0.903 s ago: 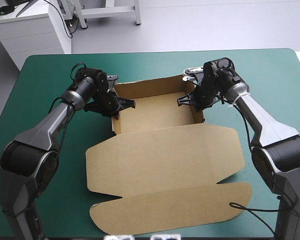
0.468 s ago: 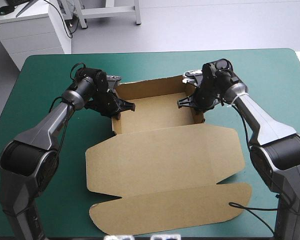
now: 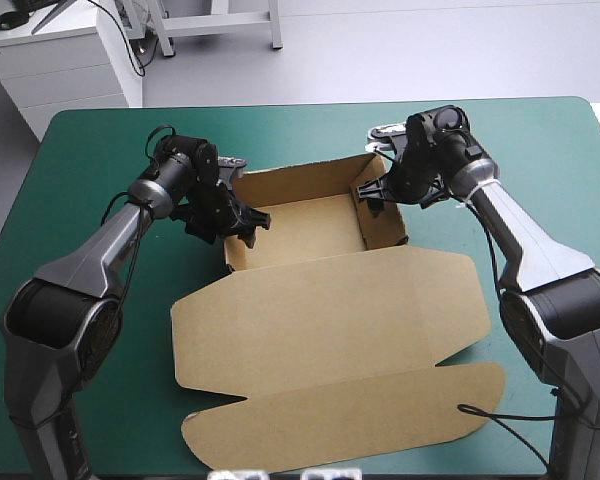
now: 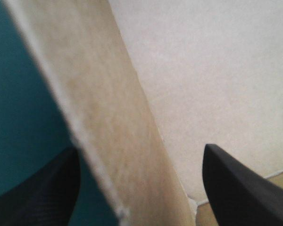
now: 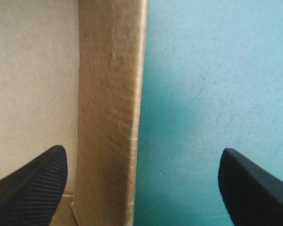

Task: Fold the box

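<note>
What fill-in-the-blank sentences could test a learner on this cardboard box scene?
The brown cardboard box is an open tray whose lid lies ___ on the teal-green table cover.
The left tool is ___, its black fingers on either side of a wall.
The right tool straddles the tray's ___ wall.
Missing: flat; open; right.

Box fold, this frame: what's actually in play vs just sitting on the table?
In play:
- box, tray walls up, lid flat
- left gripper, open astride the left side wall
- right gripper, open astride the right side wall

Just there:
- teal-green cover, work surface only
</note>
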Controlling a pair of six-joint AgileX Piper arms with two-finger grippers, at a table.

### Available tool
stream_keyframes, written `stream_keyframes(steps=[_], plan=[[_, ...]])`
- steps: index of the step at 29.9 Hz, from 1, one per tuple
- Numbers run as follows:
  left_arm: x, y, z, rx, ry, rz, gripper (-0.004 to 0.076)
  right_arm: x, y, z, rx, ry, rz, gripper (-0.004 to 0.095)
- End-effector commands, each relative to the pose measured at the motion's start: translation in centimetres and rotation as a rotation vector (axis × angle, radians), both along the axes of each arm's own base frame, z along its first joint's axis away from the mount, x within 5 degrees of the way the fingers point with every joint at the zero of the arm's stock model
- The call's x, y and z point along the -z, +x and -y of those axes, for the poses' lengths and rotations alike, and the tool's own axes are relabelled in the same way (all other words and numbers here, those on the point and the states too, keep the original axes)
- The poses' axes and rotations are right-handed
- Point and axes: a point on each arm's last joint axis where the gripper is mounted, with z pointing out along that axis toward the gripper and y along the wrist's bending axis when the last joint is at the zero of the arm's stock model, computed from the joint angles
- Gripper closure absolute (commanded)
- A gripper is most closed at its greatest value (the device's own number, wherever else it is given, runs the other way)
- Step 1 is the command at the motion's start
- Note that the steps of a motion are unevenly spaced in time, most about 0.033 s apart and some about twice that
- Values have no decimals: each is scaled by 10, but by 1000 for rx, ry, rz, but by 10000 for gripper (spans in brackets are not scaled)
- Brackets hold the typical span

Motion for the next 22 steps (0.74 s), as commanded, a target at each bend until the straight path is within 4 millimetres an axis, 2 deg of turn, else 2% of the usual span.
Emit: stream_keyframes(steps=[1, 6, 9, 11, 12, 15, 16, 19, 22], plan=[[-55, -6, -1, 13, -47, 107, 197, -42, -7, 5, -1, 28, 107, 96], [-119, 0, 0, 15, -112, 326, 197, -59, -7, 5, -1, 48, 162, 97], [-163, -7, -1, 18, -176, 462, 225, -75, -11, 7, -5, 54, 210, 98], [-185, -18, -3, 22, -218, 518, 324, -88, -17, 10, -25, 57, 245, 98], [-193, -24, -4, 25, -239, 532, 407, -92, -20, 11, -27, 59, 255, 98], [-215, -45, -11, 75, -236, 601, 738, -107, -29, 14, -27, 71, 290, 98], [-222, -52, -13, 88, -235, 622, 720, -111, -32, 15, -26, 74, 301, 98], [-240, -74, -21, 91, -247, 667, 731, -121, -41, 15, -32, 116, 312, 98], [-250, -102, -31, 121, -236, 692, 731, -126, -46, 16, -36, 134, 315, 98]])
